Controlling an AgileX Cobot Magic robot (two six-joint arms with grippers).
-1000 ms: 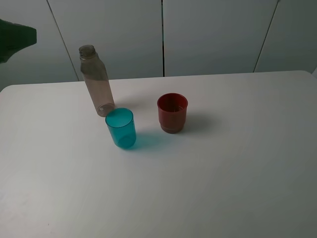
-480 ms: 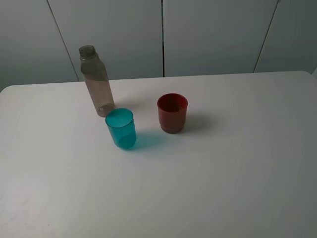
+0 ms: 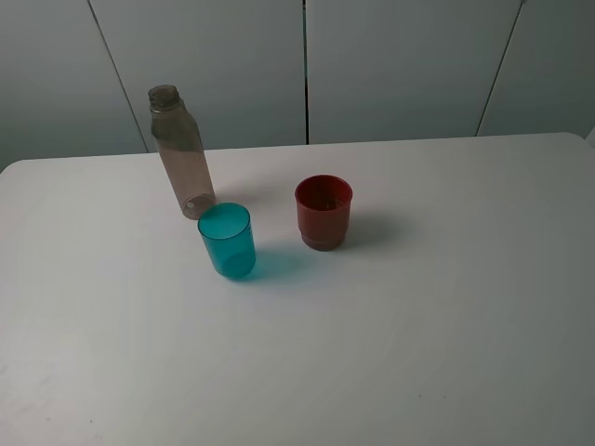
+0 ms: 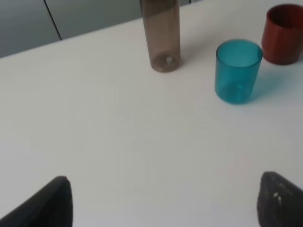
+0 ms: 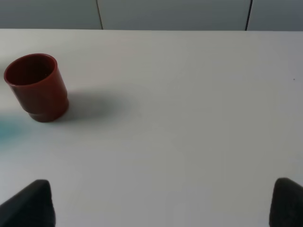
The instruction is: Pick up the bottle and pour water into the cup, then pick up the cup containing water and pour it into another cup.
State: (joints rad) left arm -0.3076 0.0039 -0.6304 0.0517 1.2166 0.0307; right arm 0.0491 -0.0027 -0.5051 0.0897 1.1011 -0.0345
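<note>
Exterior high view: the bottle (image 3: 181,153) stands upright on the desk (image 3: 418,325), the cup (image 3: 227,241) just in front, another cup (image 3: 323,212) beside it.

Left wrist view: my left end effector (image 4: 163,201) is released, facing the bottle for pickup.

Right wrist view: my right end effector (image 5: 163,201) is spread, empty.

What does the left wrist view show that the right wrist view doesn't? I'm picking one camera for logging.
Only the left wrist view shows the bottle and the teal cup, both standing upright. The right wrist view shows nothing of its own except a stretch of bare table beyond the cups. Both show the red cup, the white table and wide-open jaws holding nothing.
</note>
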